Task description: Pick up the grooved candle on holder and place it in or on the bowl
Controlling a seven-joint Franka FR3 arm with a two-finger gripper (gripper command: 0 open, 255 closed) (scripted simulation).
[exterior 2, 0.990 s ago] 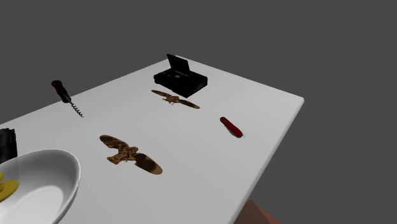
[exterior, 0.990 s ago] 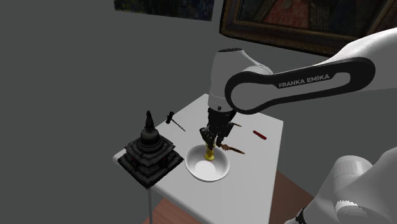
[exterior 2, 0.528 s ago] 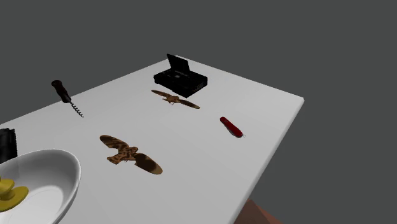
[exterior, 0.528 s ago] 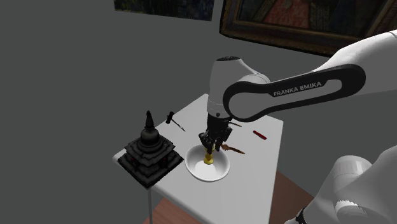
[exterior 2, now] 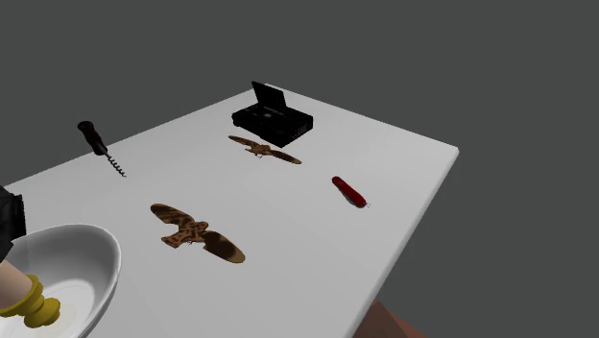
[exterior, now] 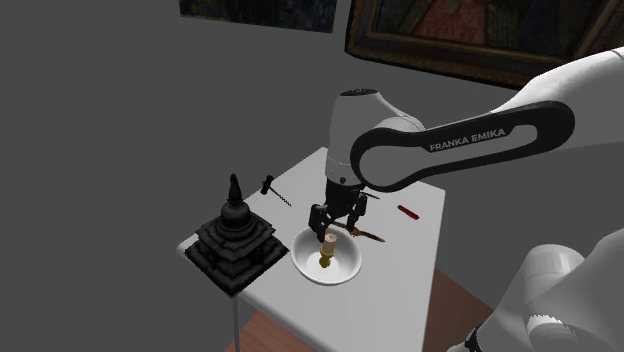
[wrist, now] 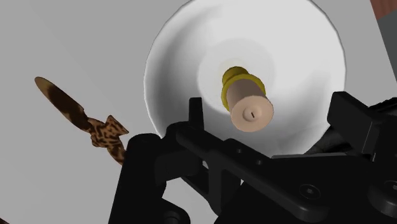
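The candle (exterior: pixel 325 252) is a pale grooved cylinder on a yellow holder. It leans in the white bowl (exterior: pixel 304 263) near the table's front edge. My gripper (exterior: pixel 331 222) hangs just above it, fingers open and apart from it. In the wrist view the candle top (wrist: pixel 252 112) with its wick sits between the spread black fingers (wrist: pixel 195 109), untouched, over the bowl (wrist: pixel 305 51). In the second exterior view the candle (exterior 2: pixel 21 291) leans inside the bowl's rim (exterior 2: pixel 107 264) at the lower left.
A black tiered ornament (exterior: pixel 235 240) stands beside the bowl. On the table lie a corkscrew (exterior 2: pixel 101 144), two brown bird figures (exterior 2: pixel 197 233) (exterior 2: pixel 264 149), a red pocket knife (exterior 2: pixel 350 191) and a black box (exterior 2: pixel 272 119). The table edge runs close to the bowl.
The candle came down into the bowl with the gripper shut on it. The fingers have now opened and let it go, leaving it leaning.
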